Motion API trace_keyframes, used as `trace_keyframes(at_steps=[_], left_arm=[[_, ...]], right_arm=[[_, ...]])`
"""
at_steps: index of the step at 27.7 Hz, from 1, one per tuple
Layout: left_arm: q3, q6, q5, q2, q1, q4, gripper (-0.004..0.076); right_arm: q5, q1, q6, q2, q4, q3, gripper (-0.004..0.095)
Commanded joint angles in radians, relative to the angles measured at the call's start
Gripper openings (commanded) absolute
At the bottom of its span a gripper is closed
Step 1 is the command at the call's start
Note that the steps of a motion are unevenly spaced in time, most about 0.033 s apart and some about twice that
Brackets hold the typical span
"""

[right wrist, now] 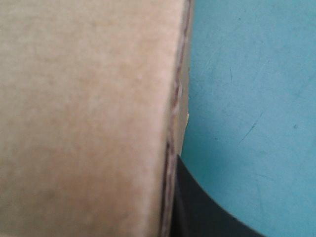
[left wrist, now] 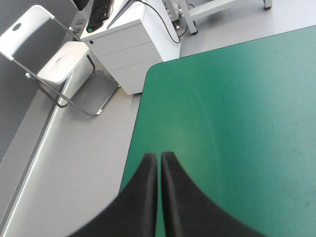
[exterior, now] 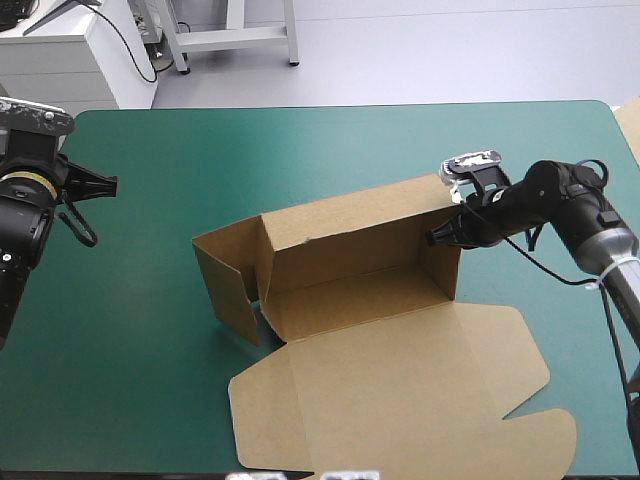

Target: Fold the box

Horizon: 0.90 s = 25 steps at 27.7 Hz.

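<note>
Box: your cut sheet of brown board sits right of the table's middle, with the long back wall and left end wall raised and the lid panel flat toward the near edge.
Right gripper: your right gripper is clamped on the right end wall, with board against one black finger.
Left gripper: your left gripper has its fingers pressed together, holds nothing, and is near the table's left edge, well apart from the board.
Table: the teal-green cover lies beneath.

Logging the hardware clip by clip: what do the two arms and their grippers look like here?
Both arms are black. The left arm carries a yellow ring near its wrist; the right arm runs back into a silver-grey segment. The left gripper has two broad black fingers, curved like fins; the right gripper is black too.
</note>
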Motion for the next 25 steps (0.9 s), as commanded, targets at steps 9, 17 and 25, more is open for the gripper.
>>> trace_keyframes(at_steps=[9, 17, 25], left_arm=[[-0.026, 0.116, 0.060, 0.000, 0.001, -0.017, 0.0007], [-0.026, 0.128, 0.083, 0.033, 0.001, -0.017, 0.0007], [-0.026, 0.128, 0.099, 0.040, 0.001, -0.066, 0.0007]], right_arm=[[-0.262, 0.087, -0.115, 0.243, 0.067, -0.154, 0.0064], [-0.109, 0.087, -0.049, 0.243, 0.007, -0.361, 0.0292], [0.158, 0.087, 0.029, 0.243, -0.191, -0.624, 0.0312]])
